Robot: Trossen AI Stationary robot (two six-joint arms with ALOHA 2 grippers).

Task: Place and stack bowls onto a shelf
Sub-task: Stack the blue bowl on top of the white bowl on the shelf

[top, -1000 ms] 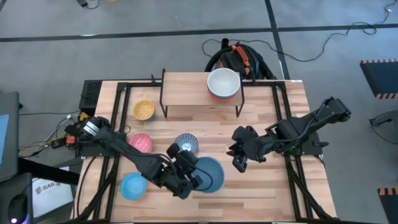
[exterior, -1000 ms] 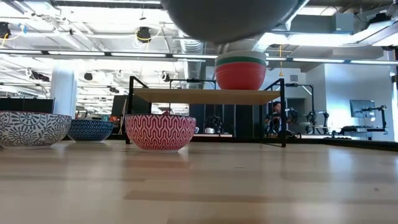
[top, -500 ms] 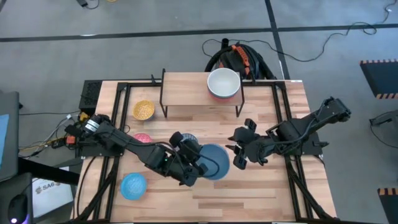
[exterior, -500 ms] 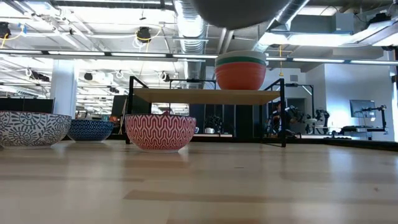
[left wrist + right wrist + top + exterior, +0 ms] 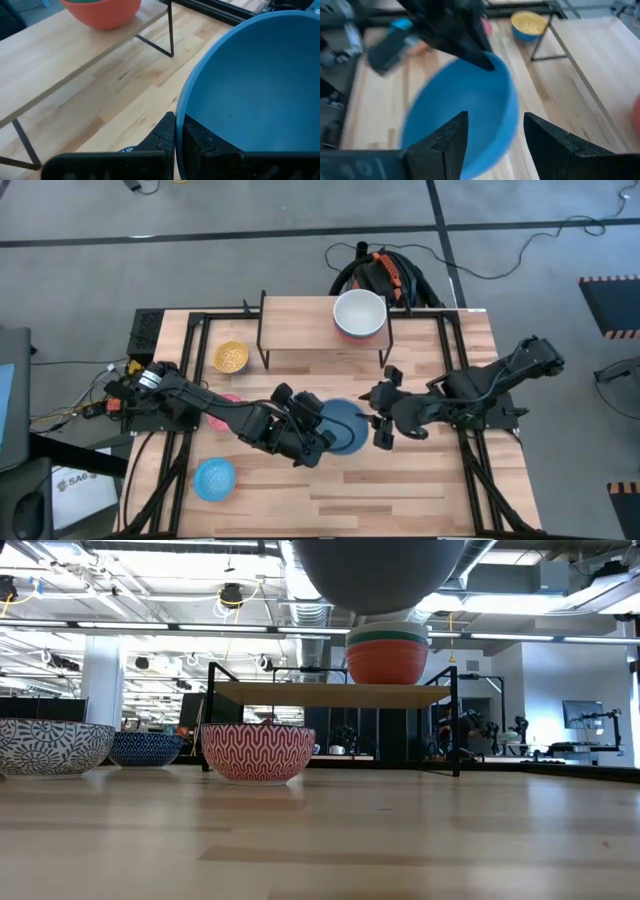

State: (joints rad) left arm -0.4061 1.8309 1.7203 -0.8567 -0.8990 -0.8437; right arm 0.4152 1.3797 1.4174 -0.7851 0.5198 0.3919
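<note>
My left gripper [image 5: 318, 435] is shut on the large blue bowl [image 5: 342, 427], which is held in the air over the middle of the table; its grey underside [image 5: 380, 575] fills the top of the low view. My right gripper [image 5: 378, 420] is open just right of the bowl, its fingers [image 5: 445, 142] on either side of the bowl's near rim [image 5: 465, 112], apart from it as far as shows. The shelf [image 5: 300, 335] carries a stack with the cream white bowl [image 5: 359, 313] on top, over green and red [image 5: 386, 660]. My left gripper pinches the large blue bowl's rim [image 5: 179, 117], one finger [image 5: 202, 142] inside the bowl and one [image 5: 162, 137] outside. The fingers come from the table's left. The bowl is lifted clear of the table, its opening tipped partly toward the right arm.
On the table's left part stand the yellow bowl [image 5: 230, 357], the pink bowl [image 5: 228, 400], partly under my left arm, and the light blue bowl [image 5: 214, 478]. The low view shows the pink bowl [image 5: 258, 752] and two blue patterned ones [image 5: 50, 747]. The shelf's left part is bare.
My left gripper has carried the large blue bowl up and toward the table's far side, closer to my right gripper. The patterned bowl that showed beside it is now hidden under the left arm. My right gripper has shifted slightly toward the far edge.
</note>
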